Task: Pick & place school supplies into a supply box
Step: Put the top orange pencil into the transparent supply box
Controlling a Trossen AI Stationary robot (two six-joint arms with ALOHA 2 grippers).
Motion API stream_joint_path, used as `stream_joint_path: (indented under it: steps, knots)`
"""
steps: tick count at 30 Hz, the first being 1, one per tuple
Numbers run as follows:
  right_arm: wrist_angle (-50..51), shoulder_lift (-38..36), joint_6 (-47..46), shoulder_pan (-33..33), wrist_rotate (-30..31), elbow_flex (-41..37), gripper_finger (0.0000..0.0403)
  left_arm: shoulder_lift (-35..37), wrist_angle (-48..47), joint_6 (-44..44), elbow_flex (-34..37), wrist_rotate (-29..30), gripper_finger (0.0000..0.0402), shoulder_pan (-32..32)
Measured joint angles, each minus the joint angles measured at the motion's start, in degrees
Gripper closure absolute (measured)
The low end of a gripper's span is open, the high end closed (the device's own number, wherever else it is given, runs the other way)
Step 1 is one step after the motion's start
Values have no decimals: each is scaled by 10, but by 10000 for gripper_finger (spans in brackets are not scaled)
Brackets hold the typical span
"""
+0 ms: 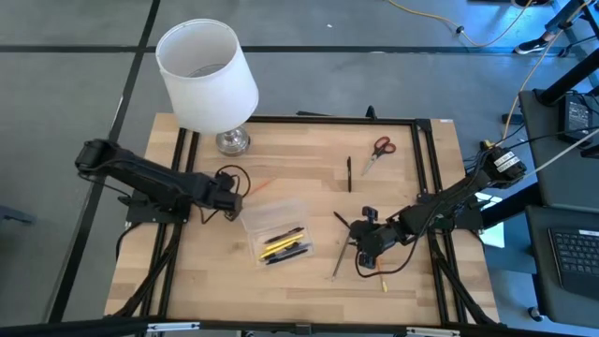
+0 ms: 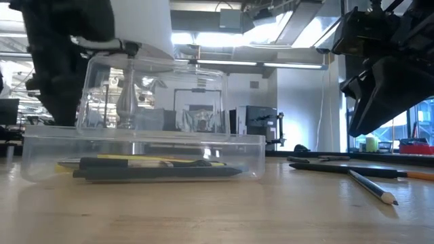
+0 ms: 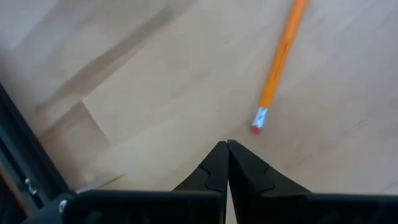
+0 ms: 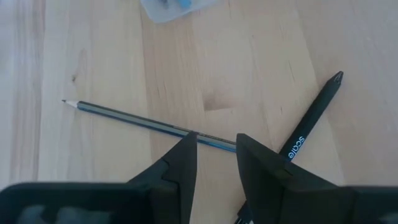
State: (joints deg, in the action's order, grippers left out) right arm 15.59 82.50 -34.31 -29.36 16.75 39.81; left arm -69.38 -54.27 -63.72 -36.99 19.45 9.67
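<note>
The clear supply box (image 1: 274, 227) sits mid-table with yellow and black pencils (image 1: 284, 245) lying inside; the low view shows the box (image 2: 142, 154) up close. My left gripper (image 1: 234, 194) is shut, just left of the box, near the eraser end of an orange pencil (image 3: 277, 62). My right gripper (image 4: 216, 148) is open above the table, its fingers either side of a grey-blue pencil (image 4: 130, 117) without touching it. A black pen (image 4: 311, 115) lies beside that pencil. Farther off lie another black pen (image 1: 349, 173) and the red-handled scissors (image 1: 378, 150).
A white-shaded lamp (image 1: 206, 75) stands at the far left corner of the table. A small yellow piece (image 1: 383, 281) lies near the right arm. Black frame rails (image 1: 426, 168) border the wooden table. Bare wood shows along the near edge.
</note>
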Motion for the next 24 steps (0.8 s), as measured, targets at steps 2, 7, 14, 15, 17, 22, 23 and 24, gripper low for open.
stream_joint_path:
  steps: [2,7,14,15,17,22,23,24]
  knots:
    - [0,0,0,0,0,0,287,19,1,-9,5,27,400,23]
    - [0,0,1,0,0,0,287,85,4,-83,45,89,396,90]
    - [1,0,18,0,1,0,287,154,143,-97,129,153,352,181]
    - [1,0,18,0,1,0,287,156,171,-86,142,158,344,189]
    - [0,0,18,0,1,0,287,156,221,-66,169,174,328,203]
    - [0,0,17,0,15,0,287,154,290,-39,222,261,290,237]
    - [0,0,16,0,15,0,287,154,306,-30,231,282,284,244]
    - [0,0,16,0,16,0,287,154,323,-21,240,301,279,252]
